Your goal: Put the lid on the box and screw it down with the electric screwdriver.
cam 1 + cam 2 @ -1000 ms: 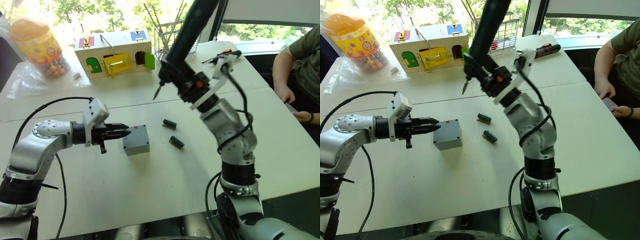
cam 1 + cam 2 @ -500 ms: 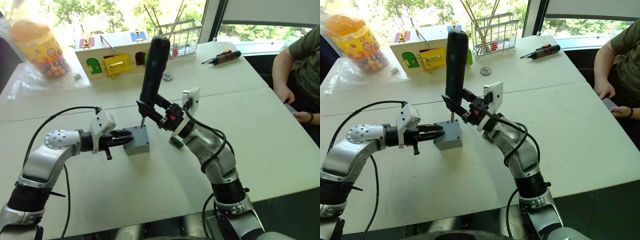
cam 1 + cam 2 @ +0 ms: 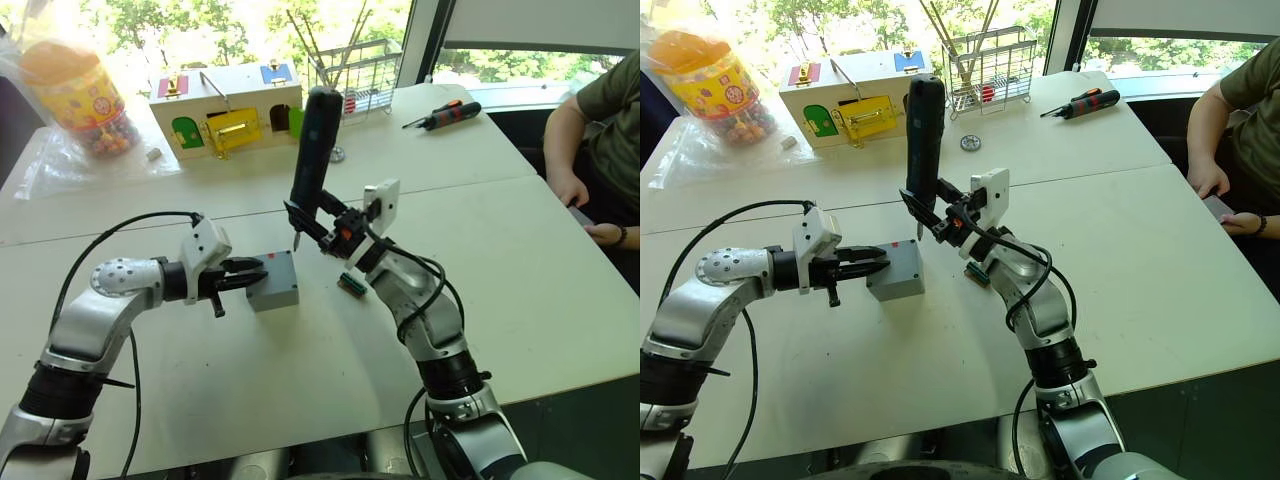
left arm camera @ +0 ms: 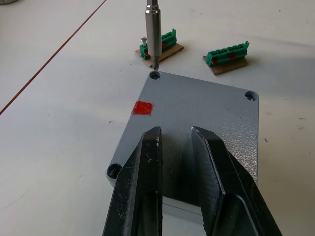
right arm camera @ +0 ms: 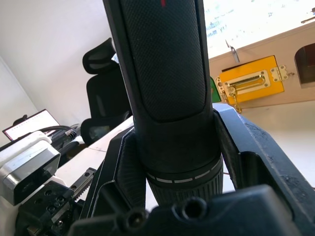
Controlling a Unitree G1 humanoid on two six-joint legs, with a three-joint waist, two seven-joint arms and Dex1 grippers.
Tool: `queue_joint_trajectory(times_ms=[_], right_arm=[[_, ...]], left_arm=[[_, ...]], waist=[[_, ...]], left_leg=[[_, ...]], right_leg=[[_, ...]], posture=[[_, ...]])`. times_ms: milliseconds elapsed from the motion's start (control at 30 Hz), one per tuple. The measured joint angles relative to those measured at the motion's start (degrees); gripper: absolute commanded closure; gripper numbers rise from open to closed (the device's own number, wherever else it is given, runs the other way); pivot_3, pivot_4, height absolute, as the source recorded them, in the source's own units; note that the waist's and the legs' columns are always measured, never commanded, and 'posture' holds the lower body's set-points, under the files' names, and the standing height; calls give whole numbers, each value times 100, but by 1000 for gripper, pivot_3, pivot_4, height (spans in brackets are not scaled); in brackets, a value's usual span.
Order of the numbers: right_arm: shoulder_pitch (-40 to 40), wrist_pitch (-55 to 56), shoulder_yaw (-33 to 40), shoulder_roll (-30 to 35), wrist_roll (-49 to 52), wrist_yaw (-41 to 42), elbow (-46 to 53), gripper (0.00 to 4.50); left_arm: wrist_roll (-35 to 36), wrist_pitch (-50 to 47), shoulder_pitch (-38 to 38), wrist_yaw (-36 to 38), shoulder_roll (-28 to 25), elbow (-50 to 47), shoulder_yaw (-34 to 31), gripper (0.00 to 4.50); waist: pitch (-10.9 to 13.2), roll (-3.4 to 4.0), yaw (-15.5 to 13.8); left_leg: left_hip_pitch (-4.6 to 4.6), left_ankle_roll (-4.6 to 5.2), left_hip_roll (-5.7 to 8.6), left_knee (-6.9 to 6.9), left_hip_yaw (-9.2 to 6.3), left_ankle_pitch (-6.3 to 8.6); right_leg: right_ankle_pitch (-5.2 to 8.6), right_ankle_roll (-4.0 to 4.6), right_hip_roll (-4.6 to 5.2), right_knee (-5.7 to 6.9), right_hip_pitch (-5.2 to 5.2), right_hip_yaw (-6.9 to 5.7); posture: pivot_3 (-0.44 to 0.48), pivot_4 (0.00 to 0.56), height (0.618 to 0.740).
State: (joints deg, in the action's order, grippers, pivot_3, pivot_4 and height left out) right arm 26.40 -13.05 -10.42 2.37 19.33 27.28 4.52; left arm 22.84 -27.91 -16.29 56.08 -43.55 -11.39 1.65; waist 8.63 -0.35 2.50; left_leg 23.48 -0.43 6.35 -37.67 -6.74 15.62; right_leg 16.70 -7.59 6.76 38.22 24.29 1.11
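Note:
The grey box [image 3: 273, 281] stands mid-table with the lid [image 4: 197, 118] lying on it; the lid bears a red mark and shows corner screw holes. My left gripper [image 3: 245, 272] reaches in from the left. Its fingers [image 4: 142, 187] lie over the lid's near edge, a little apart, with nothing between them. Held almost upright in my right gripper [image 3: 322, 222] is the black electric screwdriver [image 3: 315, 140]. Its metal bit [image 4: 152, 34] hangs just above one far corner hole of the lid.
Two green terminal blocks [image 4: 227, 53] lie just right of the box. At the back stand a white toy house [image 3: 228, 115], a candy jar [image 3: 75, 90] and a wire rack [image 3: 350, 65]. An orange-and-black hand screwdriver [image 3: 445, 113] lies far right. A person [image 3: 600, 140] sits at the right edge.
My right arm swung down from high up, bringing the screwdriver's bit over the box, then nudged it right to the corner hole. My left gripper came down over the lid.

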Motion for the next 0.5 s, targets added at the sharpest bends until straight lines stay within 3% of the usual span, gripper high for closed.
queue_joint_trajectory(times_ms=[500], right_arm=[[60,99,20,-130,-26,-33,23,2748]], left_arm=[[-110,20,-19,30,0,-47,38,3577]], waist=[[0,0,-5]], left_leg=[[-1,0,0,0,0,0]], right_leg=[[0,0,0,0,-1,0]], posture=[[0,150,740]])
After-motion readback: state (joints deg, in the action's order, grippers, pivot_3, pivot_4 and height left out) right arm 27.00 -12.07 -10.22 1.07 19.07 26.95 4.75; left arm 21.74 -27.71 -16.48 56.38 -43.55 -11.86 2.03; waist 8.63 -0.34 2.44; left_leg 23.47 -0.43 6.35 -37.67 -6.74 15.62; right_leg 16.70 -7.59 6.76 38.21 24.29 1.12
